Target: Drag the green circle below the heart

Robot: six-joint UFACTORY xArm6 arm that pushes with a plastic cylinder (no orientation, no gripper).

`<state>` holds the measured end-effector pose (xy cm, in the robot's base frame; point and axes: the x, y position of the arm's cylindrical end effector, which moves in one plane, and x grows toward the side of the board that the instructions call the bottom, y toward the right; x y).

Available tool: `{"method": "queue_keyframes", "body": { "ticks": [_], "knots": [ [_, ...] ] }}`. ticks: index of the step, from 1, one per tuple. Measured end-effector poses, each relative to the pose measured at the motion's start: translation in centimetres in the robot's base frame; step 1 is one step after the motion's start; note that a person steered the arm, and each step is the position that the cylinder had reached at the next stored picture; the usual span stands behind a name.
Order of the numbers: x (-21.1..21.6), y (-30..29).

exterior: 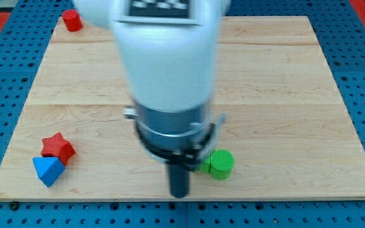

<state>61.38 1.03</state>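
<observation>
A green circle block lies near the view's bottom, right of centre, on the wooden board. My rod comes down from the big white arm body, and my tip sits just to the left of and slightly below the green circle, close to the board's bottom edge. A bit of green shows between the rod and the circle; I cannot tell whether they touch. No heart block shows; the arm hides much of the board's middle.
A red star and a blue triangular block lie together at the view's bottom left. A red cylinder stands at the top left corner. Blue pegboard surrounds the board.
</observation>
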Motion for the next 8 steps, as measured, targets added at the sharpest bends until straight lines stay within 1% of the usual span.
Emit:
{"method": "queue_keyframes", "body": {
  "ticks": [1,2,3,4,5,7,8],
  "knots": [
    [0.0,9.6],
    [-1.2,13.1],
    [-1.5,10.0],
    [-3.0,5.8],
    [-4.1,3.5],
    [-4.0,-1.4],
    [-3.2,-3.1]
  ]
}}
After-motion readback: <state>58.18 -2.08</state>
